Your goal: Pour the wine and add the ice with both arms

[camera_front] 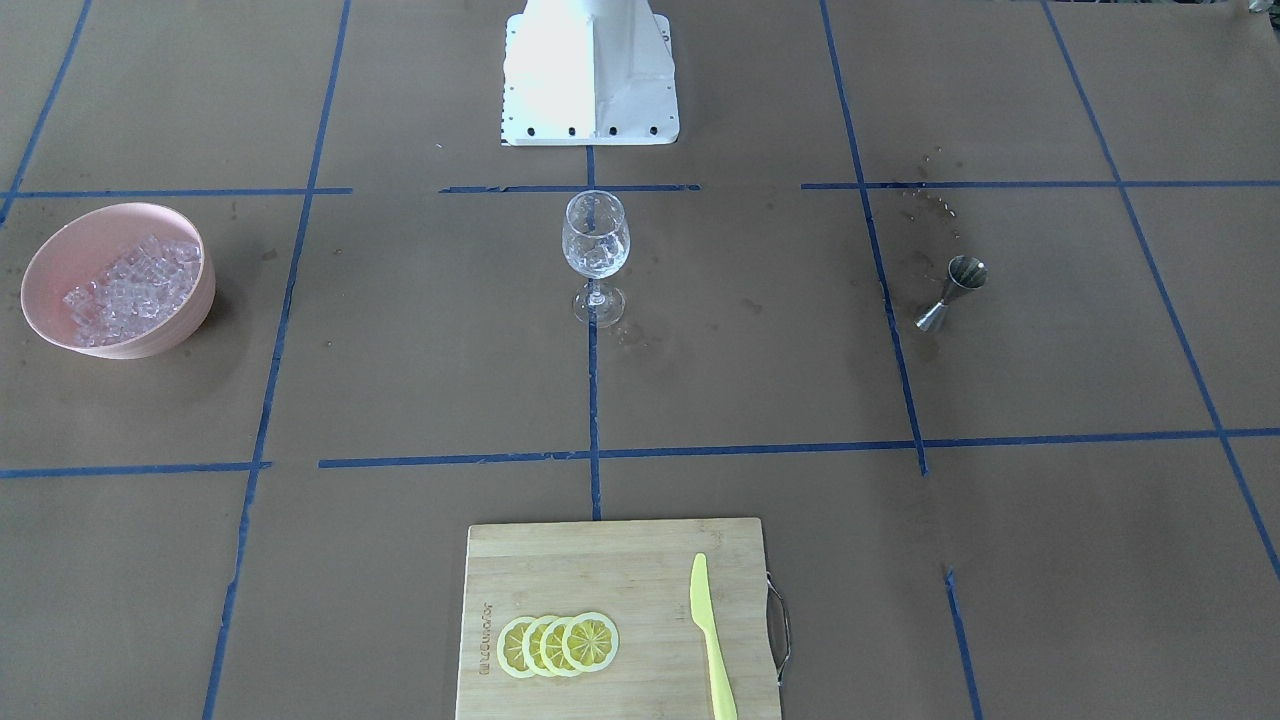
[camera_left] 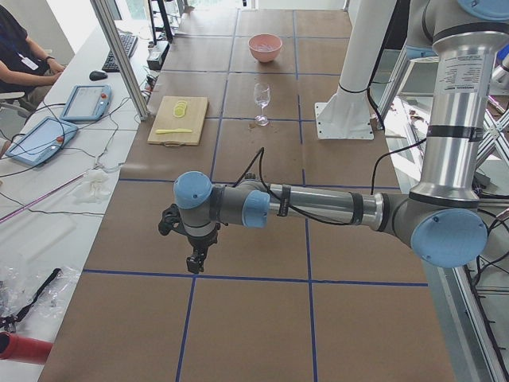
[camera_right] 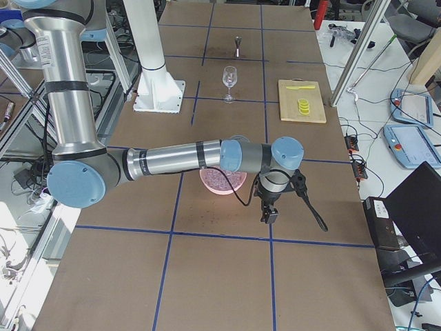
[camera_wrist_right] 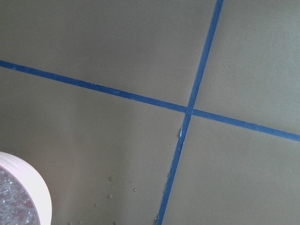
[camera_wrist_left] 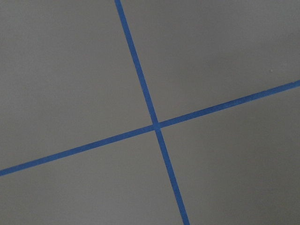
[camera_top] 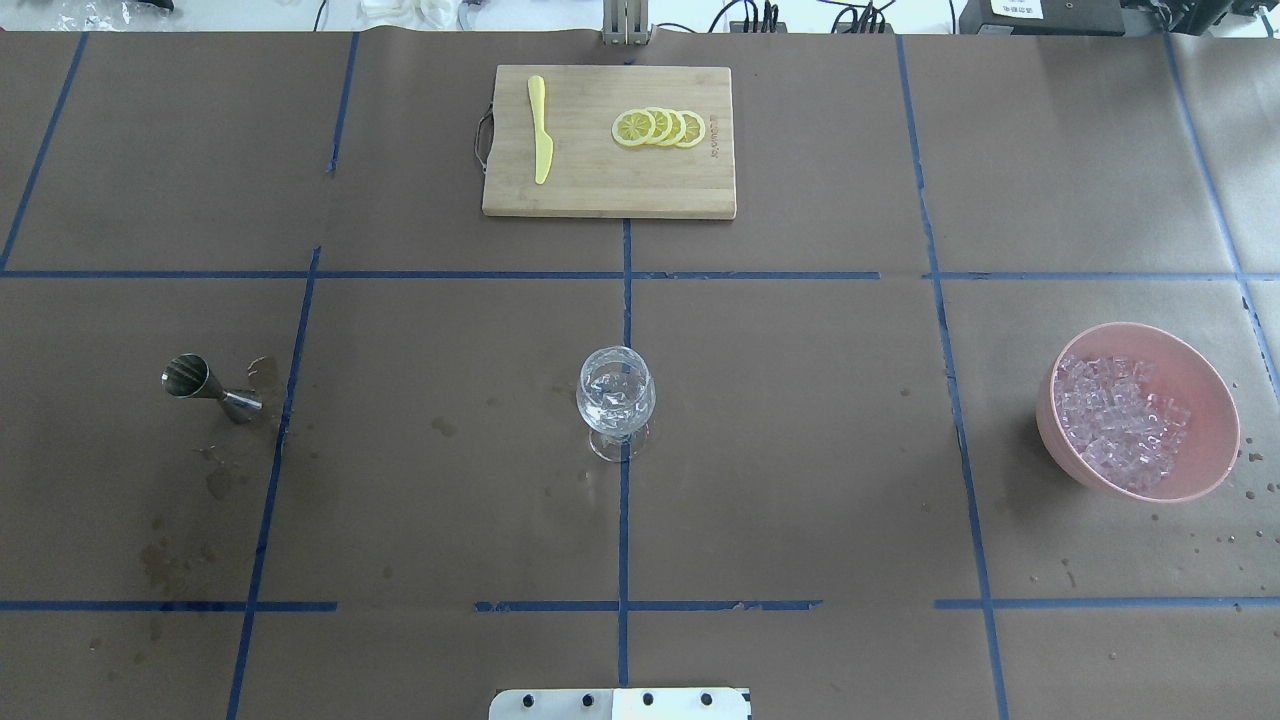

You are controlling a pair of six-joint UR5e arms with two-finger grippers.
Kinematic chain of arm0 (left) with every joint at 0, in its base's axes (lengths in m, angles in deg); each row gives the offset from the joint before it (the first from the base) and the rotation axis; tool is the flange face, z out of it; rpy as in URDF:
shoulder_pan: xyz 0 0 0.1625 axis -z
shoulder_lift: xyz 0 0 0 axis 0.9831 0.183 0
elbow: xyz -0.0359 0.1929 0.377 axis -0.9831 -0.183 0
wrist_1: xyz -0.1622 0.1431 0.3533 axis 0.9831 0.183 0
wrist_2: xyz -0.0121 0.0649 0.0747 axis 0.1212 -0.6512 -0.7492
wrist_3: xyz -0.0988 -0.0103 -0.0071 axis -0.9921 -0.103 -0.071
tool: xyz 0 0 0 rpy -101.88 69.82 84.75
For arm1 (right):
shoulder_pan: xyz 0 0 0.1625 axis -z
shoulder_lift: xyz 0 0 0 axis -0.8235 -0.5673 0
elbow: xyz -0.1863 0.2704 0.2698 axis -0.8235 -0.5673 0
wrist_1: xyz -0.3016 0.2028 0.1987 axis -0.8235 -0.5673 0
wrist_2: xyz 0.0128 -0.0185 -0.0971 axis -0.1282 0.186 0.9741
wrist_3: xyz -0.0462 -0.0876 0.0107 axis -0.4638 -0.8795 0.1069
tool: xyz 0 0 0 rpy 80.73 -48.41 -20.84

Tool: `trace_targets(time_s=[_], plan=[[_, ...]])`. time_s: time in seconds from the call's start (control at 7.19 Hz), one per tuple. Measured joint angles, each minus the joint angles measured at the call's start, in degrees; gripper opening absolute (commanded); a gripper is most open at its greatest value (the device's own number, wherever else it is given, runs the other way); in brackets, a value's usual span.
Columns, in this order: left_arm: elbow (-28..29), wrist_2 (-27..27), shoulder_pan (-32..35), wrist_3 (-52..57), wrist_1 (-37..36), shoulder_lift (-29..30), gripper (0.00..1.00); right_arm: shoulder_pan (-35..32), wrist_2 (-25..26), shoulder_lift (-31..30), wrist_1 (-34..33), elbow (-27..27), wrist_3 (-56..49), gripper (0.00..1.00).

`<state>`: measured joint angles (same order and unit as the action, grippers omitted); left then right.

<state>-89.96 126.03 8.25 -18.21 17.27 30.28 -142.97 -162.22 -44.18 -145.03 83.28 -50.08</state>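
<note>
A clear wine glass [camera_front: 596, 245] stands upright at the table's middle, also in the overhead view [camera_top: 617, 395]. It holds clear glossy pieces like ice; I cannot tell any wine apart from them. A pink bowl [camera_front: 185, 318] holds many ice cubes [camera_front: 135, 285] on my right side, and a steel jigger [camera_front: 952, 292] stands on my left side. My left gripper [camera_left: 195, 259] hangs over bare table far from the glass. My right gripper [camera_right: 267, 215] hangs just beyond the bowl [camera_right: 222, 182]. I cannot tell whether either gripper is open or shut.
A wooden cutting board [camera_top: 600, 190] with lemon slices [camera_top: 660, 127] and a yellow knife [camera_top: 540, 130] lies at the far side. Wet spots [camera_top: 215, 480] mark the paper near the jigger. The white base block [camera_front: 590, 75] is behind the glass.
</note>
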Motion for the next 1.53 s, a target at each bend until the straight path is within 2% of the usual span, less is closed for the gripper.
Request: trace_targets(time_s=[0.42,0.83,1.53], plan=[[0.18,-0.03,0.01,0.00,0.79,-2.07,1.00,-0.51,-1.62,-0.90,6.63,-1.41,11.62,1.00],[0.33,0.13,0.15,-0.64,0.98,-3.51,1.00,-2.15,-5.80,-2.05,8.38,-1.48,13.16,1.00],[1.19,1.21,1.25,-9.90,0.88,0.42,1.00,-3.23,-6.10,-3.30,8.72,-2.01,13.28,1.00]])
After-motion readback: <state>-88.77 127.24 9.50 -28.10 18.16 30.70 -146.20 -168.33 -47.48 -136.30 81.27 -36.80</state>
